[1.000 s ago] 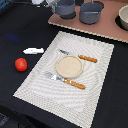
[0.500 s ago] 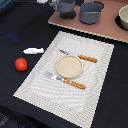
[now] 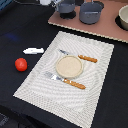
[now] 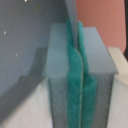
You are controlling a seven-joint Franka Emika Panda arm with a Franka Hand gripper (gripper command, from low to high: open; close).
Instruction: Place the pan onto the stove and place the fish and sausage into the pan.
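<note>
From my remote seat, the stove (image 3: 100, 27), a flat pinkish-brown board, lies under the pan (image 3: 65, 7), dark grey and round, held above a black burner disc beside a larger grey pot (image 3: 91, 12). Below the stove lies the pale striped placemat (image 3: 35, 82), holding a tan round plate (image 3: 68, 66) between two orange-handled utensils. Beyond the placemat's edge, on black cloth, sit the red rounded sausage (image 3: 20, 64) and, nearer the stove, the flat white fish (image 3: 33, 50). In the wrist view, the gripper (image 4: 79, 75) presses its teal pads (image 4: 73, 80) together, holding the pan by its rim.
</note>
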